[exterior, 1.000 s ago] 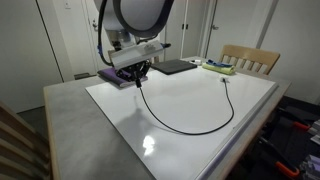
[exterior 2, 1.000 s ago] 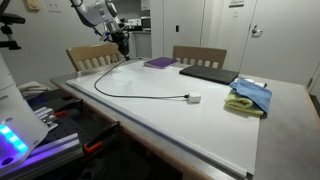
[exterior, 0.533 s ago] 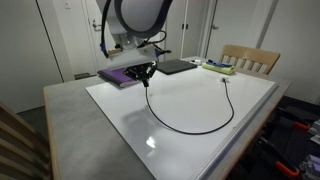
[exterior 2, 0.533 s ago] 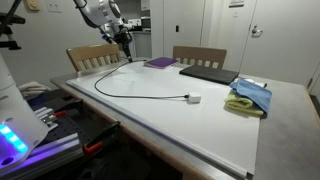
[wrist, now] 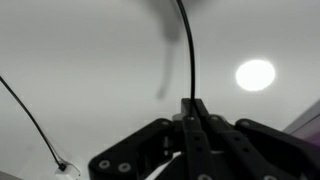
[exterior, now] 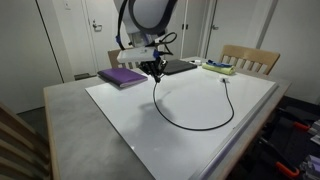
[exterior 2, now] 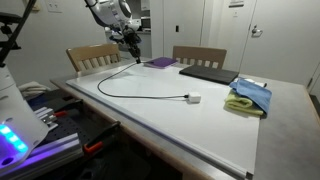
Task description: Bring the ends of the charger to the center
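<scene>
Black and hair-thin, the charger [exterior: 195, 128] is one long cable lying in a wide curve on the glossy white board [exterior: 115, 115] over the grey tabletop [exterior: 65, 120]. The pincer [exterior: 155, 73] is clamped fully shut on the cable near one of its two ends, held just above the board. In the wrist view the cable [wrist: 186, 45] runs straight out from between the closed fingers [wrist: 197, 125]. The other end [exterior 2: 193, 98], a small pale plug, lies flat on the board well apart from the pincer. One purple book [exterior: 122, 76] lies just beside the pincer, and one dark laptop [exterior: 180, 66] lies just behind it.
</scene>
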Tool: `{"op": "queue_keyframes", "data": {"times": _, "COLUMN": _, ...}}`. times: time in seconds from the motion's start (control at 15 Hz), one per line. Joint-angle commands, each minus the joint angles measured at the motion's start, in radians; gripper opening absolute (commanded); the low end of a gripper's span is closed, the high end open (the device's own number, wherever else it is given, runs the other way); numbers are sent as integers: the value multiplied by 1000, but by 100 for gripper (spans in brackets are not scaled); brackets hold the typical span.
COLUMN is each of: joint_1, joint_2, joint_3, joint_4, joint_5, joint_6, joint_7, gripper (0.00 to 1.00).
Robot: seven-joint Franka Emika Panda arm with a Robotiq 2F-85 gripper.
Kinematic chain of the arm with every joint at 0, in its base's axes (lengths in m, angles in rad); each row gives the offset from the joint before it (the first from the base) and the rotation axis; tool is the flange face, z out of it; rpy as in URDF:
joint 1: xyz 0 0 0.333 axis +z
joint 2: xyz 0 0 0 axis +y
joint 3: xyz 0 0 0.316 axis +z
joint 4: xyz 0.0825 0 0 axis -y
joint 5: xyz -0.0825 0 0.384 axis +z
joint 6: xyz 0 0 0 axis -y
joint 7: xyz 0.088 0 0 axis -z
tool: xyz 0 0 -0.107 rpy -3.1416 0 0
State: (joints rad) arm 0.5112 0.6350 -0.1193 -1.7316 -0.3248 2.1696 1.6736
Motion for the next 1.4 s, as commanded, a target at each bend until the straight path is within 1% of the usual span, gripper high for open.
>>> {"op": "queue_keyframes", "data": {"times": 0.0, "joint_1": -35, "joint_2": -1, "joint_3": 39, "joint_4": 4, "joint_5": -24, "joint_6": -10, "joint_7": 20, "gripper": 4}}
{"op": "queue_keyframes", "data": {"times": 0.2, "joint_1": -35, "joint_2": -1, "joint_3": 44, "joint_4": 4, "joint_5": -23, "joint_6": -14, "joint_7": 28, "gripper": 4}}
{"op": "queue_keyframes", "data": {"times": 0.27, "joint_1": -34, "joint_2": -1, "joint_3": 45, "joint_4": 4, "joint_5": -23, "joint_6": -15, "joint_7": 29, "gripper": 1}}
{"op": "queue_keyframes", "data": {"times": 0.33, "joint_1": -33, "joint_2": 4, "joint_3": 40, "joint_4": 13, "joint_5": -23, "joint_6": -32, "joint_7": 54, "gripper": 1}}
{"op": "queue_keyframes", "data": {"times": 0.6, "joint_1": -48, "joint_2": 6, "joint_3": 32, "joint_4": 23, "joint_5": 9, "joint_6": -83, "joint_7": 203, "gripper": 1}}
{"op": "queue_keyframes", "data": {"times": 1.0, "joint_1": -111, "joint_2": -13, "joint_3": 35, "joint_4": 6, "joint_5": 74, "joint_6": -141, "joint_7": 444, "gripper": 1}}
{"op": "queue_keyframes", "data": {"times": 1.33, "joint_1": -157, "joint_2": -36, "joint_3": 41, "joint_4": -33, "joint_5": 139, "joint_6": -103, "joint_7": 598, "gripper": 1}}
